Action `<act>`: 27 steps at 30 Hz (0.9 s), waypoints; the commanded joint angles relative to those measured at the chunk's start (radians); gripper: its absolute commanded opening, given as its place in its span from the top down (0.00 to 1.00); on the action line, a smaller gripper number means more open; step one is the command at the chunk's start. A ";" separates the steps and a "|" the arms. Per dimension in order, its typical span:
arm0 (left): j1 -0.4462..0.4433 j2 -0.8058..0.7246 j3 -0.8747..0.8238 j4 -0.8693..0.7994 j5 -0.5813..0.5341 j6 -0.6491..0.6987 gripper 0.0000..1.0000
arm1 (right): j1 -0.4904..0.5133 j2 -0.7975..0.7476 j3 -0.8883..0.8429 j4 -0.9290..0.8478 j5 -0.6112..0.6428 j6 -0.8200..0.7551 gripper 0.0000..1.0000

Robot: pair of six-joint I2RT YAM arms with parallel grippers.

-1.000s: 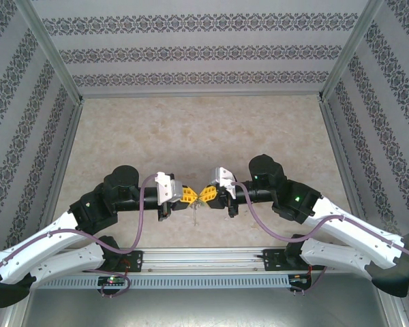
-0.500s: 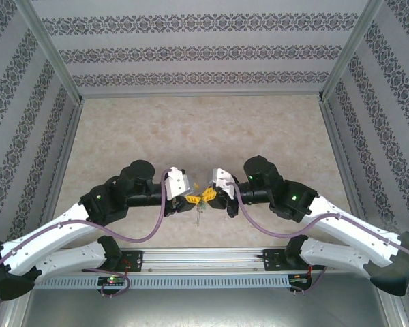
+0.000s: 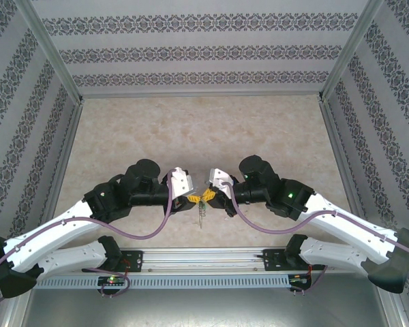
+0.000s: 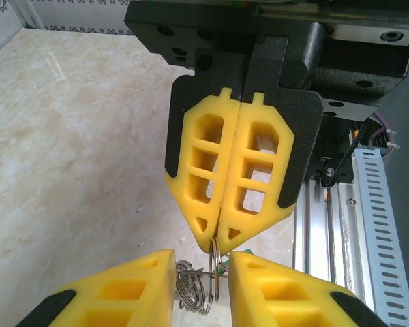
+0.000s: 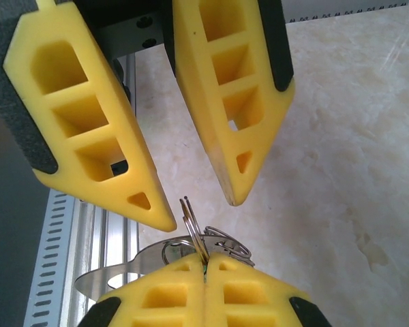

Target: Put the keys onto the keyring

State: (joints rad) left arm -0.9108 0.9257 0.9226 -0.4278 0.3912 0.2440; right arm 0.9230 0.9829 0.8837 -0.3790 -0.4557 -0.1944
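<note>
Nearest: a slotted aluminium rail (image 3: 204,259), on the base side of both pincers.

Next, just below the two sets of tips in the top view: a small silvery metal key with a bright green plastic head (image 3: 202,214). It hangs blade-down, clear of the beige marbled counter (image 3: 191,129), with the green head up at the tips.

Right pincer (image 5: 204,264): yellow pads pressed together, clamped on the edge of the dull grey metal keyring loop (image 5: 192,228). The loop stands edge-on above its tips. A sliver of green shows in the pinch beside the loop. Fine wire coils and a flat silvery piece sit just under the tips.

Left pincer (image 4: 202,259): partly open, tip to tip with the right one, one pad on each side of the loop. It grips nothing that I can make out.

Progress, as judged: key and keyring are lifted and gathered at the right pincer, so pick-up and line-up look done. I cannot tell whether the key's hole is already on the loop; the joint is hidden in the pinch. If it is not, threading remains, and the left pincer would need a hold on key or loop first.

Beyond both pincers, the counter runs to the patterned back wall (image 3: 204,51).
</note>
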 commanded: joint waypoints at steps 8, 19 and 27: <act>-0.012 0.021 0.019 0.011 0.029 0.006 0.75 | 0.005 0.002 0.043 0.002 0.002 -0.017 1.00; -0.013 0.046 0.018 0.038 0.049 0.007 0.80 | 0.011 0.020 0.059 -0.001 -0.009 -0.020 1.00; -0.012 0.056 0.023 0.031 0.047 0.012 0.96 | 0.013 0.014 0.059 0.005 -0.016 -0.023 1.00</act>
State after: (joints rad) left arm -0.9108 0.9745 0.9226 -0.4194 0.4252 0.2447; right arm 0.9257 1.0080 0.9035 -0.4149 -0.4522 -0.2039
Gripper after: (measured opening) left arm 0.061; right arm 0.055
